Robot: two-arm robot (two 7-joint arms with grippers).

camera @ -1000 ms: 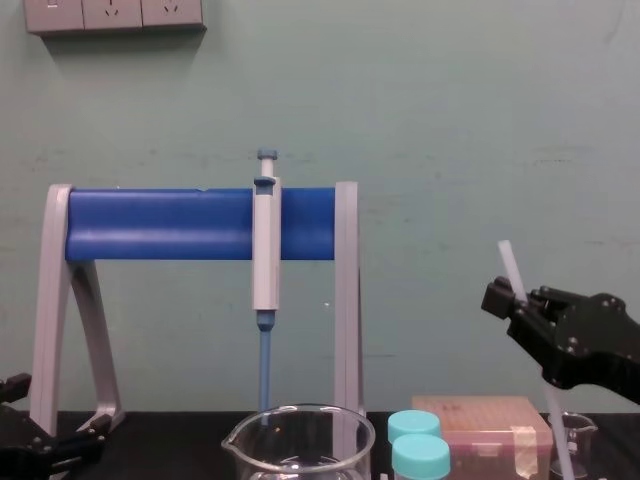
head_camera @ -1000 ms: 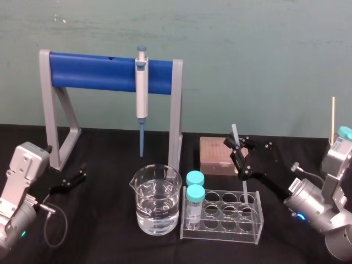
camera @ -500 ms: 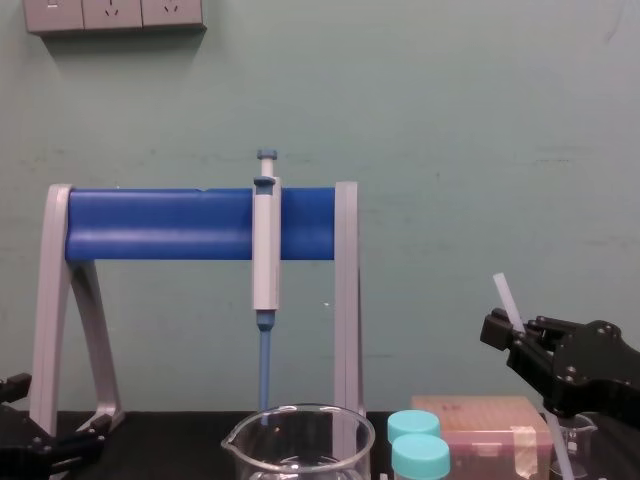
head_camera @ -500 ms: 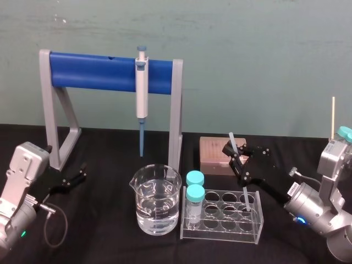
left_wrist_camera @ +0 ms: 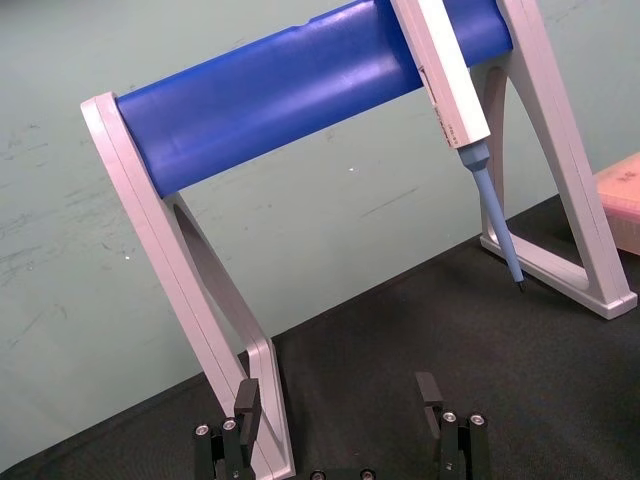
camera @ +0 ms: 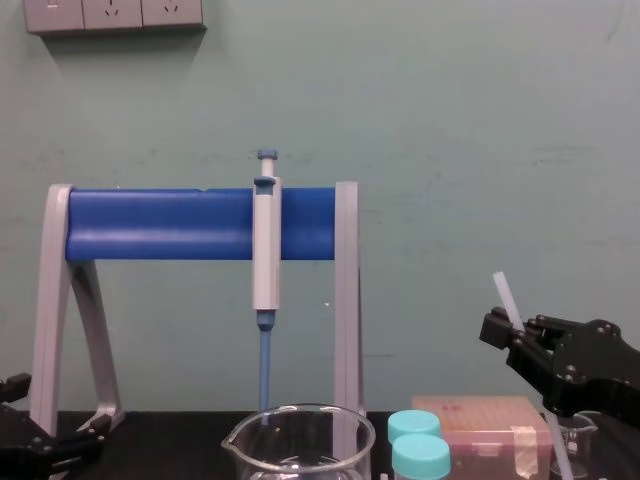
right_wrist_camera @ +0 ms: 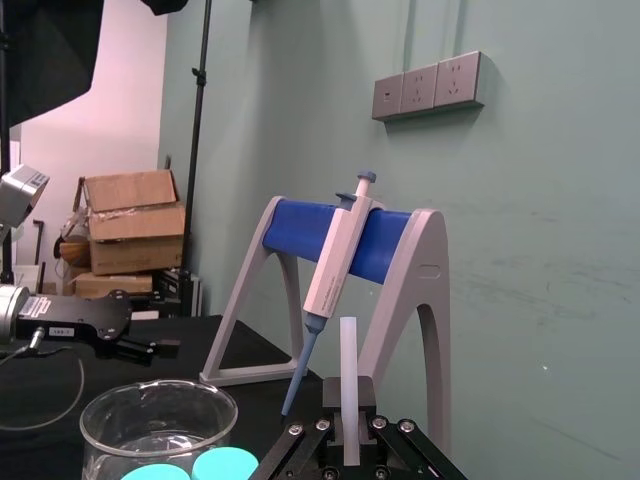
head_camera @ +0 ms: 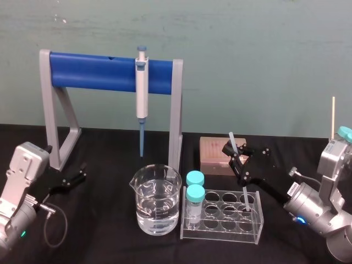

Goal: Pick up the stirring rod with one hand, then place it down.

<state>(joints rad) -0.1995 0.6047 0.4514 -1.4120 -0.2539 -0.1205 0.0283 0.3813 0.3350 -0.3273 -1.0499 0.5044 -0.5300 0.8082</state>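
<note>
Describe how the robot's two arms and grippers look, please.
The left gripper and right gripper are black, with angular jointed fingers and small silver screws. The left arm ends in a boxy silver-grey wrist with a looping grey cable and a green light. The right arm is a silver cylinder with a barcode-like label and a blue light.

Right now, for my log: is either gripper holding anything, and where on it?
The right gripper holds the stirring rod near its upper end, a short stub showing above. The left gripper, open, holds nothing.
</note>
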